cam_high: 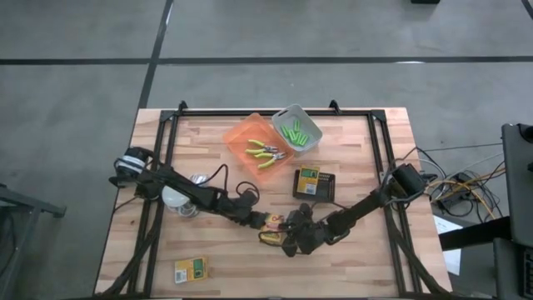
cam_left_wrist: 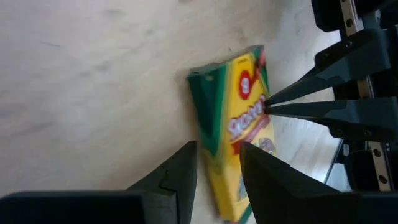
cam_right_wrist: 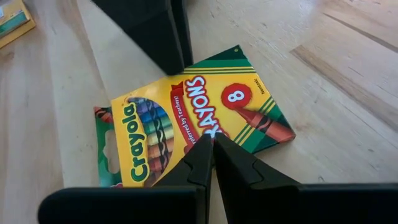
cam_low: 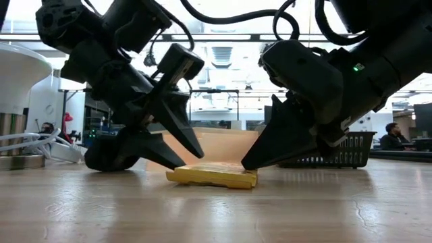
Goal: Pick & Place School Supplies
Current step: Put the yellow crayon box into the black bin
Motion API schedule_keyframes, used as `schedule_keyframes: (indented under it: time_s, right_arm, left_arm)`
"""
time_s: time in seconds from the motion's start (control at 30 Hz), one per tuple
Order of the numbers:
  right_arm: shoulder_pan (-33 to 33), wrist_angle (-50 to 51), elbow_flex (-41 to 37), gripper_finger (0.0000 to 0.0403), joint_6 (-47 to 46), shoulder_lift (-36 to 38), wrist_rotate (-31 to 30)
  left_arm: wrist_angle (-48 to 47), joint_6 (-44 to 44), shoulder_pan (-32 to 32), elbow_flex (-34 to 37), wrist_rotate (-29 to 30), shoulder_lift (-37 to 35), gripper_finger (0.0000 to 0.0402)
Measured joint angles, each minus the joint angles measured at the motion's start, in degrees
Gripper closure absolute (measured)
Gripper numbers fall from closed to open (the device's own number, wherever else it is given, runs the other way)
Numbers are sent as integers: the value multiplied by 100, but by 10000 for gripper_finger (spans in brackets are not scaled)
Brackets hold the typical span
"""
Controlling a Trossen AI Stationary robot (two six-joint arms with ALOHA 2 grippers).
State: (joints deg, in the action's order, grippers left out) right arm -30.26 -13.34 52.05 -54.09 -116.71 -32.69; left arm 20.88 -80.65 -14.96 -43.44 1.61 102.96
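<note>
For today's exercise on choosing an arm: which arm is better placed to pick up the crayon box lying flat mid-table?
Probably the left. The left hand is open astride the edge of the crayon box; the right hand is shut, its tips only pressing the box's top.

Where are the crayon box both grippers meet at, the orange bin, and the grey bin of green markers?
crayon box [cam_right_wrist: 205,118]: right wrist view, on its printed yellow face.
orange bin [cam_high: 241,133]: high view, on its bare floor.
grey bin [cam_high: 287,112]: high view, on its rim.

You have a Crayola crayon box [cam_right_wrist: 193,121] flat on the counter [cam_high: 366,150], between the left gripper [cam_high: 268,222] and right gripper [cam_high: 289,227]; both bins sit behind.
</note>
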Motion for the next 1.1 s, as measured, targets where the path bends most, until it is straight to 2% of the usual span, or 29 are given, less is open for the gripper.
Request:
schedule_keyframes:
  time_s: [0.27, 0.73, 0.93, 1.1]
  right_arm:
    - [-4, 2, -7, 385, 1, 0, -41]
    - [-4, 2, -7, 385, 5, 0, -52]
    - [-26, 17, -19, 385, 40, 152, -333]
    - [-24, 344, -89, 385, 700, 672, -402]
  left_arm:
    - [2, 239, -2, -435, -263, 353, 275]
    - [7, 237, -2, -457, -269, 380, 279]
    - [6, 167, 0, -453, -263, 380, 306]
    - [13, 141, 0, -448, -263, 380, 334]
